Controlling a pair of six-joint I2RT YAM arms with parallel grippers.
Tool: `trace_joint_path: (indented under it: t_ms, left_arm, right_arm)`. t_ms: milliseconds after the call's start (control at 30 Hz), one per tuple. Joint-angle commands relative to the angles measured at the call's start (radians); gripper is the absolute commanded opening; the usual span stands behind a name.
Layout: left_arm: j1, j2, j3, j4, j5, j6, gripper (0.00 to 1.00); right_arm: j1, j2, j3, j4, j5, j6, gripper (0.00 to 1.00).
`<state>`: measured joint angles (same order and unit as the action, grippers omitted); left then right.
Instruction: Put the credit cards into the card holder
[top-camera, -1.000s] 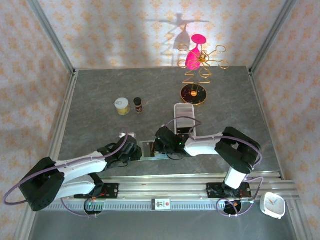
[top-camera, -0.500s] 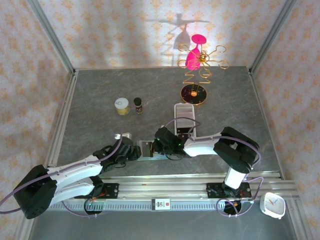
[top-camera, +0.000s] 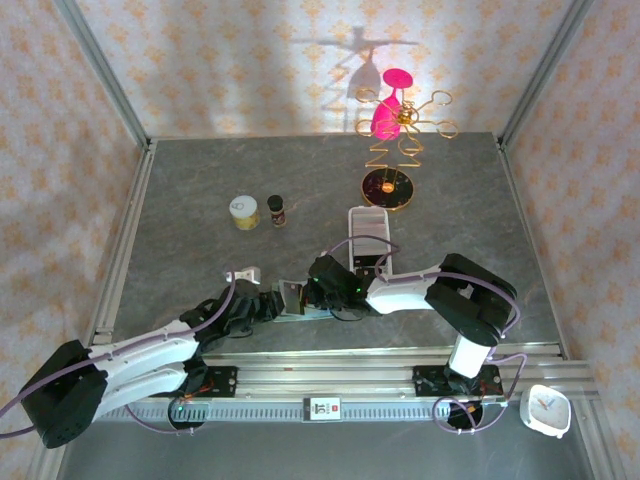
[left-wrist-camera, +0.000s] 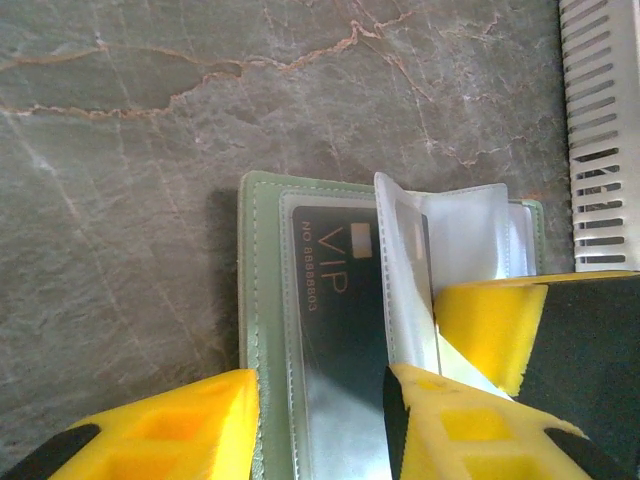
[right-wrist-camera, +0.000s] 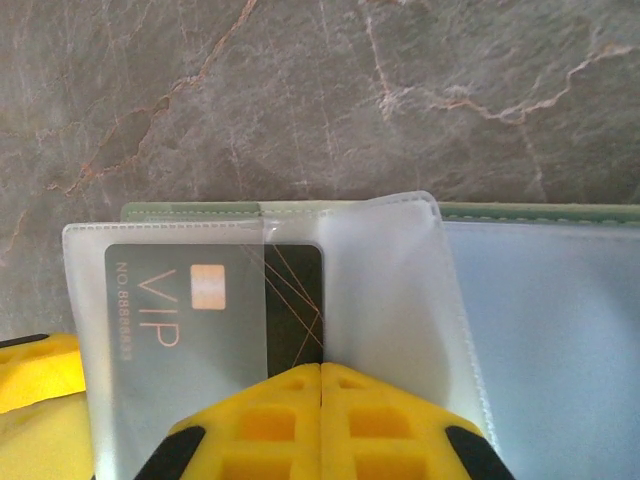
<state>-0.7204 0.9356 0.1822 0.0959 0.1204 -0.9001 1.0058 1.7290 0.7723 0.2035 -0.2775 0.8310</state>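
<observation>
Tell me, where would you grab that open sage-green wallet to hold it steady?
Probably its bare stitched border, approached from outside that edge. The sage-green folding wallet lies flat and open, and that strip is free of the clear plastic sleeves; the right end effector pinches one.

Sage-green card holder (left-wrist-camera: 262, 300), grey marbled table (left-wrist-camera: 150, 120)

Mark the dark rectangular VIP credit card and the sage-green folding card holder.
dark rectangular VIP credit card (left-wrist-camera: 332, 262): left wrist view, gold lettering.
sage-green folding card holder (left-wrist-camera: 260, 290): left wrist view, stitched left border.
</observation>
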Motion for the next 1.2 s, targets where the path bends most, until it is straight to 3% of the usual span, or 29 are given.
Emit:
trace_joint_path:
  t_ms: [0,300,533,700,867,1167]
  left_arm:
    - [-0.010,0.013,-0.015,0.067,0.018,-0.027,0.39]
    - [-0.002,-0.065,-0.009,-0.122,-0.138,-0.057,0.32]
    - [0.007,-0.086,0.005,-0.181,-0.173,-0.069,0.30]
    - [0.015,-0.056,-0.014,-0.051,-0.088,-0.060,0.39]
    - [0.015,-0.032,-0.034,0.077,0.015,-0.057,0.40]
    - [0.015,-0.032,-0.087,0.122,0.030,-0.078,0.39]
  right_arm:
    - [0.020,0.022,0.000,0.004,-0.017,0.010,0.03]
    - [0.027,0.032,0.013,0.010,-0.018,0.016,0.03]
    - [0.027,0.053,0.012,-0.007,-0.008,0.028,0.03]
    - [0.029,0.045,0.020,-0.001,-0.010,0.020,0.03]
    - [0.038,0.047,0.044,0.011,-0.026,0.008,0.03]
    - [0.044,0.051,0.053,0.089,-0.066,0.023,0.03]
